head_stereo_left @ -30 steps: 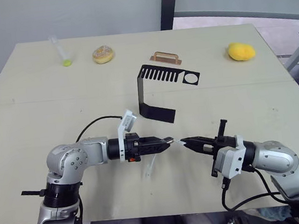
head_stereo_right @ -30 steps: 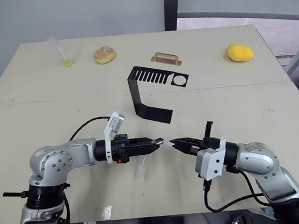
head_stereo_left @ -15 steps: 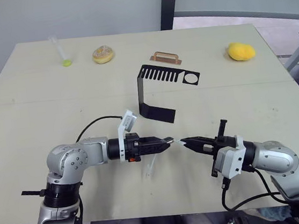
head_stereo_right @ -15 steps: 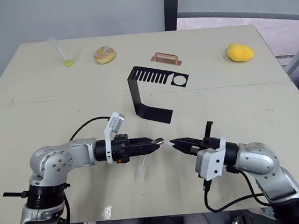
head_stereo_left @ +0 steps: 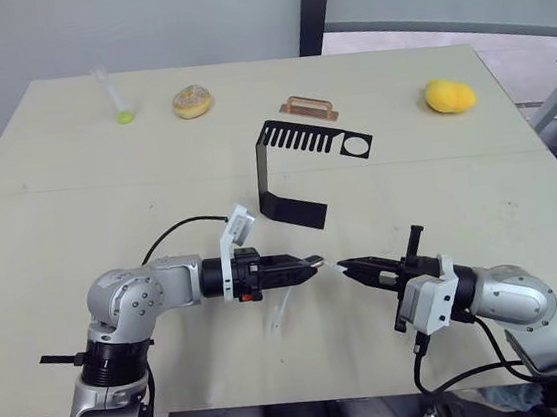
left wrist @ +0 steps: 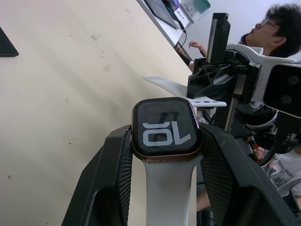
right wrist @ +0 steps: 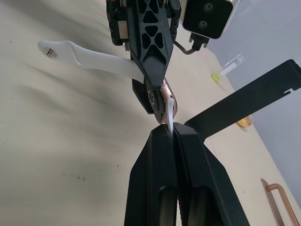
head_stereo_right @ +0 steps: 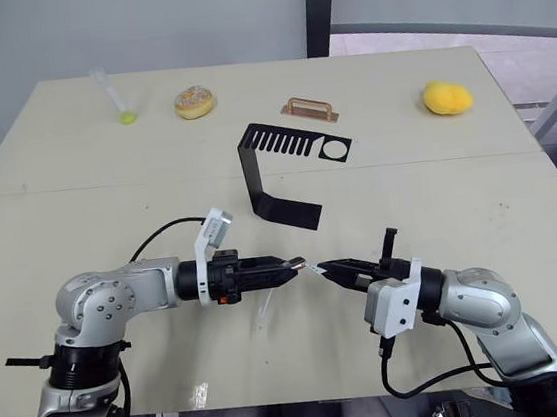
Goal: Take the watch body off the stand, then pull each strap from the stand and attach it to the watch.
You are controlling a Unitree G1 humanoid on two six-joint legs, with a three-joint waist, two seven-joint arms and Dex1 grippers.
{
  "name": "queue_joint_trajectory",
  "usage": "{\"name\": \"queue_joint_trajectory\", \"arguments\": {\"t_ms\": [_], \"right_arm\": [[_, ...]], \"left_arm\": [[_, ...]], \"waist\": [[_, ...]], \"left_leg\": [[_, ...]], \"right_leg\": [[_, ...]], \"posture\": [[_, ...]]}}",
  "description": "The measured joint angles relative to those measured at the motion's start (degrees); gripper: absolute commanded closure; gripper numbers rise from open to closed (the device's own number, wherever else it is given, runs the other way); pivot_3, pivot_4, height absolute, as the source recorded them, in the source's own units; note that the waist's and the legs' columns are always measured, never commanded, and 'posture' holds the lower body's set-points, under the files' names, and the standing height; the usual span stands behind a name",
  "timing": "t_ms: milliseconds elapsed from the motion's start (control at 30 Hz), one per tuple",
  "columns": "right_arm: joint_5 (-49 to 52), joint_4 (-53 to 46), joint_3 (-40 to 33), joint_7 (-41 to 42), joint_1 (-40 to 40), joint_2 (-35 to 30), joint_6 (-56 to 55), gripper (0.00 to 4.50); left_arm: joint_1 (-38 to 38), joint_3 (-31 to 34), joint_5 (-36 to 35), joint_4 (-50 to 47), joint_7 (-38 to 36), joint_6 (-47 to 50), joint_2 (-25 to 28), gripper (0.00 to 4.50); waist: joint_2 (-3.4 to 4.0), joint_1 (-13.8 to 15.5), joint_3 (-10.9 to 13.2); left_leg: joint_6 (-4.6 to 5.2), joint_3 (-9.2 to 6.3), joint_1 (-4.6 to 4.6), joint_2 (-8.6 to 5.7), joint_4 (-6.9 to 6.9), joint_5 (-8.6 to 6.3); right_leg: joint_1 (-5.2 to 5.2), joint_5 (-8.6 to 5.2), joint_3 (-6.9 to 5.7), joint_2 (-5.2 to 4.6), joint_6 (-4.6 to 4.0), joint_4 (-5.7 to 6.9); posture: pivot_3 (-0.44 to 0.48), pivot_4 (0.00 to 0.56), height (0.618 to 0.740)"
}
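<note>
My left gripper [head_stereo_left: 310, 262] is shut on the watch body [left wrist: 164, 132], a black rounded-square case with white digits on its screen. One white strap [left wrist: 165, 188] is joined to the case and hangs down toward the table [head_stereo_left: 278, 309]. My right gripper [head_stereo_left: 344, 266] faces it from the right and is shut on the second white strap [right wrist: 170, 110]. That strap's free end sits right at the edge of the watch body; whether it is seated I cannot tell. The black stand [head_stereo_left: 294, 166] rests behind both grippers with nothing in its slots.
Along the table's far side lie a copper handle piece [head_stereo_left: 307, 108], a yellow lump [head_stereo_left: 449, 95], a round pastry [head_stereo_left: 192, 102] and a clear tube with a green tip [head_stereo_left: 113, 94]. A person [left wrist: 275, 23] sits at the table's near side.
</note>
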Motion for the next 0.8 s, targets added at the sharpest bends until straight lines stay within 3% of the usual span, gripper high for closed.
{"name": "queue_joint_trajectory", "arguments": {"t_ms": [800], "right_arm": [[-0.2, 0.1, 0.1, 0.0, -1.3, 0.0, 0.0, 4.5]], "left_arm": [[0.1, -0.1, 0.0, -0.6, 0.2, 0.3, 0.1, 2.93]], "waist": [[0.0, 0.0, 0.0]], "left_leg": [[0.0, 0.0, 0.0, 0.0, 0.0, 0.0]], "right_leg": [[0.0, 0.0, 0.0, 0.0, 0.0, 0.0]], "posture": [[0.0, 0.15, 0.74]]}}
